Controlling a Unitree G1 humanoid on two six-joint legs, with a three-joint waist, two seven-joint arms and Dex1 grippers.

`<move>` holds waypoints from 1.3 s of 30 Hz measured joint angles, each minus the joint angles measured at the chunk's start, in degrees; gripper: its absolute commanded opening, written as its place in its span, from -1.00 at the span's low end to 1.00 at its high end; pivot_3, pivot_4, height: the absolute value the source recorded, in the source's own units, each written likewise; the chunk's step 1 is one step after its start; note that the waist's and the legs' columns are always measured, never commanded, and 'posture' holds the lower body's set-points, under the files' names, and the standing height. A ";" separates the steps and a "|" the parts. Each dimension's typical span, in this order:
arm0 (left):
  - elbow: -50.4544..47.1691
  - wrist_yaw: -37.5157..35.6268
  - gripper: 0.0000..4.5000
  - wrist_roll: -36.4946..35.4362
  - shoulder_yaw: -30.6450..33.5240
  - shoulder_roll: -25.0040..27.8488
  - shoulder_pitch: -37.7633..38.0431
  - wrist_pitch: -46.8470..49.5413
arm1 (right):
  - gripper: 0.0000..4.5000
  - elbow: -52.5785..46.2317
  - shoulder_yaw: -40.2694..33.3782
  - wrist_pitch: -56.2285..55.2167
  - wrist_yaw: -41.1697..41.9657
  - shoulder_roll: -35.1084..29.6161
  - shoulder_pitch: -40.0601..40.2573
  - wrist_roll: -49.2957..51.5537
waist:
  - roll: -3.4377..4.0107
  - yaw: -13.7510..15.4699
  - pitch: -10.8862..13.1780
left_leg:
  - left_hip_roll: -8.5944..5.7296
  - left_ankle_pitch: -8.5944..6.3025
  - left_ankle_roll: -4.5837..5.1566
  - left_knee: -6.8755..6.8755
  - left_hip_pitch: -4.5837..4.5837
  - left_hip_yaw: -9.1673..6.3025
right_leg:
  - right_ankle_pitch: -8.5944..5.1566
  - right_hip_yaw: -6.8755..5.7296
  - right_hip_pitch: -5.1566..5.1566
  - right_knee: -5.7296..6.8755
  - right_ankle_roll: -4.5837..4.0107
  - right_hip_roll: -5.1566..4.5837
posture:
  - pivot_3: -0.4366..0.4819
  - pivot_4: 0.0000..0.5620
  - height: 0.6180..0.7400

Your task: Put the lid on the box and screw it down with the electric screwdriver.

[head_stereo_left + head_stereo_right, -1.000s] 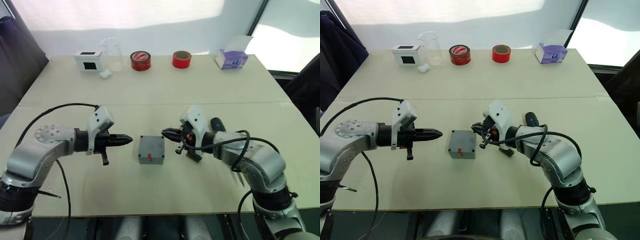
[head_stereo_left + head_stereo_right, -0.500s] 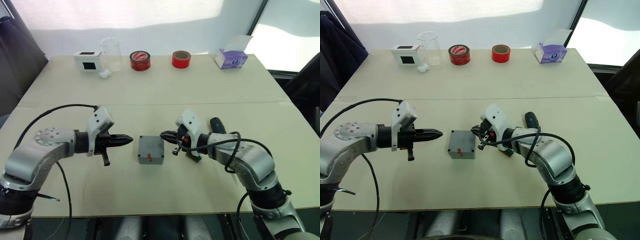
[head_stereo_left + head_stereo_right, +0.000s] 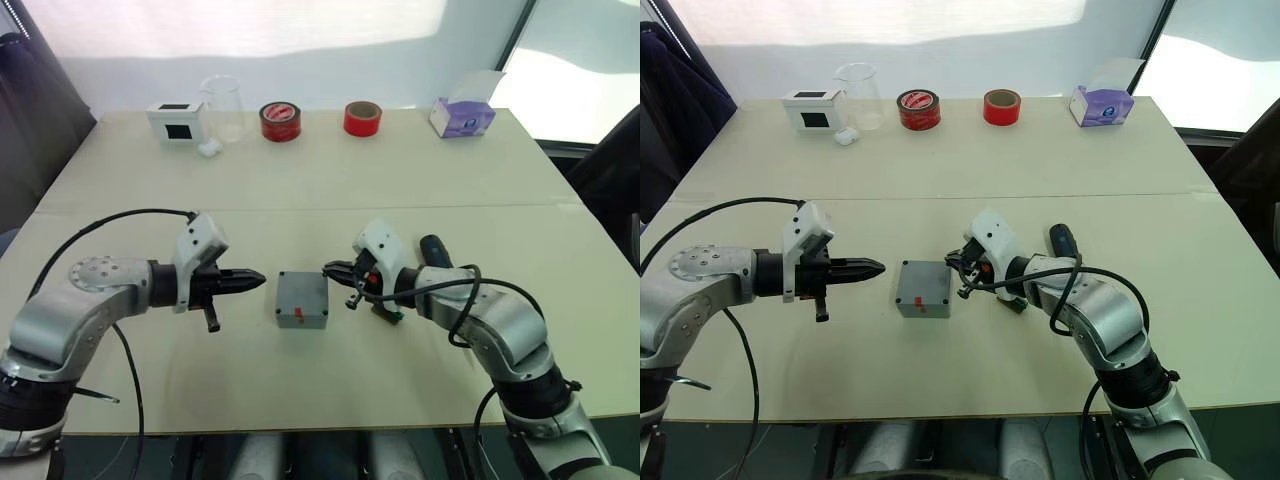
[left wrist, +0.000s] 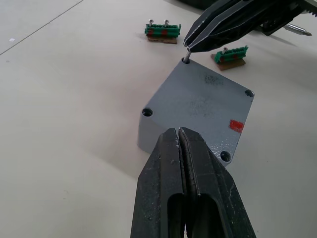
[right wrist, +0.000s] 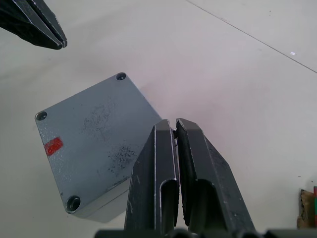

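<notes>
The grey box (image 3: 302,300) stands mid-table between both arms. The lid (image 4: 203,104) lies flush on top of it, showing corner holes and a small red mark. My right gripper (image 3: 330,268) reaches in from the box's right side. It is shut on a small screw (image 4: 187,47) whose tip sits at the lid's corner hole nearest that arm. My left gripper (image 3: 258,280) hovers just left of the box, shut and holding nothing. The electric screwdriver (image 3: 434,249) lies on the table behind my right forearm, mostly hidden by it.
Two green terminal blocks (image 4: 161,32) (image 4: 229,53) lie on the table right of the box, under my right gripper. Along the far edge stand a white box with a black window (image 3: 176,121), a clear beaker (image 3: 223,107), two red tape rolls (image 3: 281,121) (image 3: 363,118) and a purple tissue box (image 3: 463,117).
My right wrist has sunk slightly, while its fingertips stay at the same corner of the lid. The left arm and the box have not moved.
</notes>
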 measured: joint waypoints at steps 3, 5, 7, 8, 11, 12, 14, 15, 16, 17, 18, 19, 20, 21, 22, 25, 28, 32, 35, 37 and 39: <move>0.00 0.00 -1.00 0.00 -0.01 0.00 -0.13 0.00 | -0.95 0.04 0.20 -0.01 0.00 0.12 0.37 -0.23 | 0.00 -0.02 0.00 | 0.00 0.00 0.00 0.00 0.00 0.00 | 0.00 0.00 0.00 0.00 0.00 0.00 | -0.05 -0.47 1.00; 0.00 0.00 -1.00 0.00 -0.01 -0.01 -0.34 0.00 | -0.95 0.17 0.25 -0.03 0.02 0.23 0.37 -0.37 | 0.00 -0.01 0.00 | 0.00 0.00 0.00 0.00 0.00 0.00 | 0.00 0.00 0.00 0.00 0.00 0.00 | -0.05 -0.47 1.00; 0.00 0.00 -1.00 -0.01 -0.01 -0.01 -0.41 0.00 | -0.78 0.51 0.26 -0.04 0.10 0.28 0.37 -0.47 | 0.00 -0.01 0.00 | 0.00 0.00 0.00 0.00 0.00 0.00 | 0.00 0.00 0.00 0.00 0.00 0.00 | -0.05 -0.47 1.00; 0.00 0.00 -1.00 -0.01 -0.01 -0.02 -0.41 0.00 | -0.65 0.72 0.26 -0.04 0.14 0.28 0.37 -0.60 | 0.00 -0.01 0.00 | 0.00 0.00 0.00 0.00 0.00 0.00 | 0.00 0.00 0.00 0.00 0.00 0.00 | -0.05 -0.47 1.00; 0.00 0.00 -1.00 -0.01 -0.01 -0.02 -0.42 0.00 | -0.19 1.24 0.26 -0.03 0.29 0.28 0.37 -0.77 | 0.00 -0.02 0.00 | 0.00 0.00 0.00 0.00 0.00 0.00 | 0.00 0.00 0.00 0.00 0.00 0.00 | -0.05 -0.47 1.00; 0.00 0.00 -1.00 -0.02 -0.01 -0.04 -0.43 0.00 | 0.05 1.24 0.26 -0.03 0.42 0.28 0.37 -0.78 | 0.00 -0.02 0.00 | 0.00 0.00 0.00 0.00 0.00 0.00 | 0.00 0.00 0.00 0.00 0.00 0.00 | -0.05 -0.47 1.00; 0.00 -0.15 -1.00 -0.11 -0.02 -0.06 -0.43 0.04 | 0.43 1.24 0.34 -0.48 0.63 0.09 0.37 -1.31 | 0.00 -0.02 0.00 | 0.00 0.00 0.00 0.00 0.00 0.00 | 0.00 0.00 0.00 0.00 0.00 0.00 | -0.05 -0.47 1.00; 0.00 -0.33 -1.00 -0.33 -0.02 -0.06 -0.43 0.12 | 0.58 1.24 0.36 -1.03 0.69 -0.16 0.37 -1.66 | 0.01 0.00 0.00 | 0.00 0.00 0.00 0.00 0.00 0.00 | 0.00 0.00 -0.01 0.00 0.00 0.00 | -0.05 -0.47 1.00; -0.01 -0.52 -1.00 -0.61 -0.05 -0.06 -0.43 0.14 | 0.74 1.24 0.36 -1.37 0.86 -0.27 0.37 -1.85 | 0.00 0.00 0.00 | 0.00 0.00 0.00 0.00 0.00 0.00 | 0.00 0.00 -0.01 0.00 0.00 0.00 | -0.05 -0.47 1.00; -0.01 -0.57 -1.00 -0.74 -0.05 -0.07 -0.44 0.14 | 0.88 1.24 0.34 -1.40 0.98 -0.29 0.37 -1.85 | 0.01 -0.01 0.00 | 0.00 0.00 0.00 0.00 0.00 0.00 | 0.00 0.00 -0.01 0.00 0.00 0.00 | -0.05 -0.47 1.00; -0.01 -0.62 -1.00 -1.05 -0.06 -0.15 -0.51 0.16 | 0.97 1.21 0.15 -1.30 1.20 -0.37 0.37 -1.71 | 0.01 -0.01 0.01 | 0.00 0.00 0.00 0.00 0.00 0.00 | 0.00 0.00 0.00 0.00 0.00 0.00 | -0.05 -0.47 1.00; 0.00 -0.67 -1.00 -1.32 -0.06 -0.34 -0.79 0.24 | 0.97 1.09 -0.44 -1.02 1.39 -0.59 0.37 -1.34 | 0.01 0.06 0.01 | 0.00 0.00 0.00 0.00 0.00 0.00 | 0.00 0.00 0.01 0.00 0.00 0.00 | -0.05 -0.47 1.00; 0.00 -0.67 -1.00 -1.53 -0.06 -0.64 -1.29 0.31 | 0.97 0.92 -1.36 -0.47 1.46 -0.76 0.36 -0.92 | 0.01 0.11 0.01 | 0.00 0.00 0.00 0.00 0.00 0.00 | 0.00 0.00 0.01 -0.01 0.00 0.00 | -0.05 -0.47 1.00; 0.03 -0.68 -1.00 -2.03 -0.06 -0.91 -1.90 0.38 | 0.97 0.67 -3.00 0.73 1.39 -0.77 0.35 0.05 | 0.01 0.16 0.01 | 0.00 0.00 0.00 0.00 0.00 0.00 | 0.00 0.00 0.02 -0.01 0.00 0.00 | -0.05 -0.47 1.00; 0.02 -0.70 -1.00 -2.58 -0.06 -1.18 -2.64 0.51 | 0.97 0.16 -5.20 2.34 1.17 -0.87 0.21 1.24 | 0.01 0.18 0.01 | -0.01 0.00 0.00 0.00 0.00 0.00 | 0.00 0.00 0.03 -0.01 0.00 -0.01 | -0.05 -0.47 1.00; -0.04 -0.93 -1.00 -5.58 -0.05 -2.90 -5.99 2.19 | 0.97 -0.87 -13.74 11.35 1.14 -5.00 -1.98 6.00 | 0.03 0.44 0.03 | -0.02 0.00 0.00 0.03 -0.06 -0.01 | 0.02 -0.01 0.04 -0.02 -0.01 -0.02 | -0.05 -0.47 1.00; -0.43 -1.49 -1.00 -8.41 -0.07 -3.63 -7.88 3.36 | 0.97 -0.99 -20.95 19.35 1.65 -10.44 -4.53 9.20 | 0.08 0.26 0.06 | -0.01 -0.01 0.01 0.00 -0.07 -0.01 | 0.02 -0.01 0.05 -0.05 -0.02 -0.02 | -0.05 -0.47 1.00; -1.93 -3.65 -1.00 -7.05 -4.19 -3.38 -10.02 1.49 | 0.97 1.41 -22.11 27.84 3.51 -19.06 -7.06 12.07 | 0.36 -0.05 0.22 | -0.03 0.00 0.01 -0.12 -0.10 0.07 | 0.01 0.01 -0.01 -0.11 -0.02 -0.05 | -0.05 -0.47 1.00; -3.07 -8.52 -1.00 -0.58 -12.01 -0.53 -10.14 -4.54 | 0.97 9.49 -20.65 35.15 6.74 -34.39 -8.22 15.31 | 0.49 0.37 0.29 | -0.10 -0.07 0.15 -0.06 -0.19 0.15 | -0.01 0.00 0.01 -0.24 -0.07 -0.18 | -0.05 -0.47 1.00; -2.50 -10.15 -1.00 1.54 -13.96 -0.64 -10.26 -6.72 | 0.97 10.16 -16.76 36.21 9.01 -38.74 -8.13 16.84 | 0.48 -0.04 0.29 | -0.06 -0.10 0.21 -0.05 -0.20 0.17 | -0.08 0.01 0.01 -0.27 -0.21 -0.19 | -0.05 -0.47 1.00; -2.47 -10.87 -1.00 1.95 -14.76 -1.49 -10.93 -7.94 | 0.97 10.94 -13.11 36.24 10.22 -39.37 -7.66 17.25 | 0.46 -0.40 0.30 | -0.03 -0.11 0.22 -0.05 -0.20 0.21 | -0.08 0.02 -0.01 -0.28 -0.19 -0.24 | -0.05 -0.47 1.00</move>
